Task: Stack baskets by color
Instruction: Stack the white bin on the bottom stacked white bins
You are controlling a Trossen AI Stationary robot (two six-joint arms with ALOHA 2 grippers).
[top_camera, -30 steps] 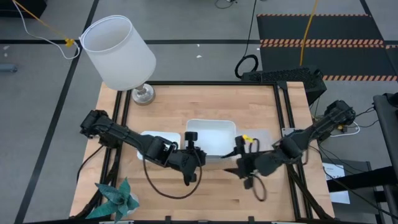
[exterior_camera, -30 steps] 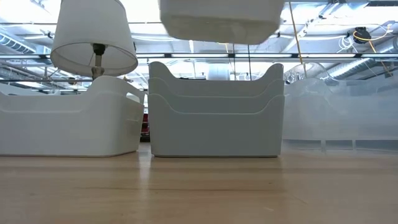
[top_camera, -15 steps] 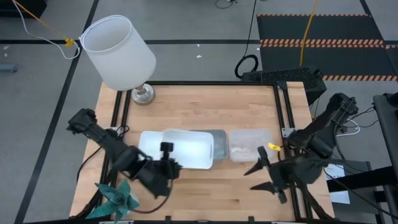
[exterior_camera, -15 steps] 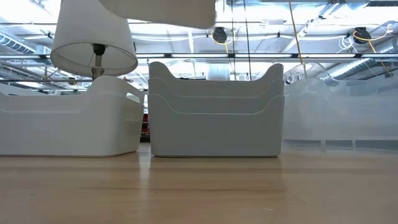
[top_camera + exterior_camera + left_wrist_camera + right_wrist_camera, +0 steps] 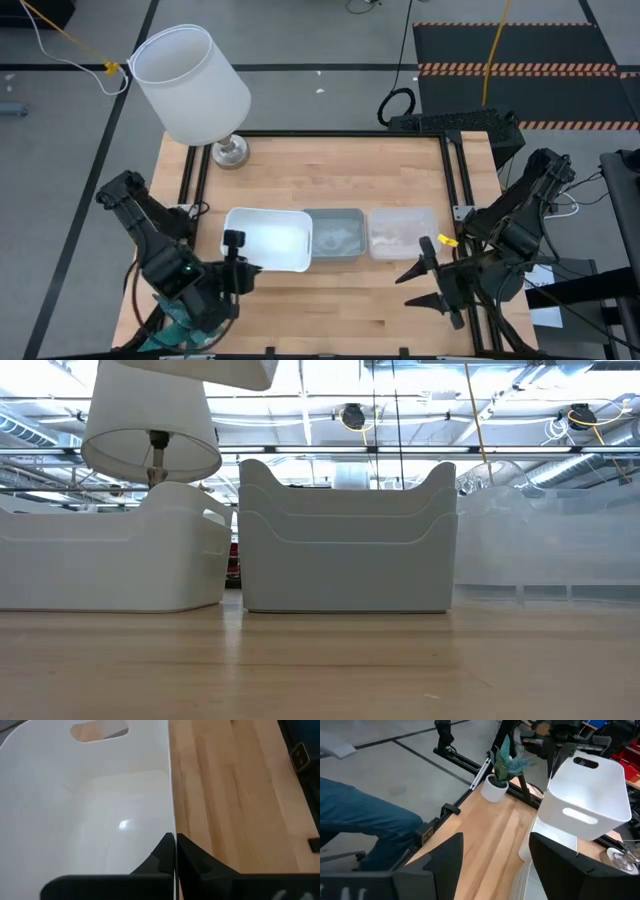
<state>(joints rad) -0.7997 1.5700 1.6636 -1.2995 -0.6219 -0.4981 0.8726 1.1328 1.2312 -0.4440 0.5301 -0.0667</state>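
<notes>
A white basket [image 5: 268, 240] hangs in the air with my left gripper [image 5: 235, 265] shut on it, near the table's left front. In the low view it shows at the top [image 5: 195, 370], above the white baskets [image 5: 110, 550] standing on the table. In the high view it hides them. To their right stand the nested grey-blue baskets [image 5: 333, 235] and then the clear baskets [image 5: 402, 232]. My right gripper [image 5: 425, 288] hovers open near the right front, holding nothing. My left gripper pinches the rim of one side wall [image 5: 173, 820] of the white basket, one finger inside and one outside. The fingers come slanting down from the table's near left side. The basket is lifted clear of everything, its open side up and slightly tilted [image 5: 585, 800].
A lamp with a large white shade [image 5: 190, 85] stands at the far left corner. A small plant in a white pot [image 5: 185, 315] sits at the near left corner, beside my left arm. A person's leg in jeans [image 5: 360, 820] shows beyond the table's edge.
My left gripper has carried the white basket from above the grey-blue baskets toward the table's left and near edges, rising a little; it now hangs over the white ones. My right gripper has drawn back toward the near right corner.
</notes>
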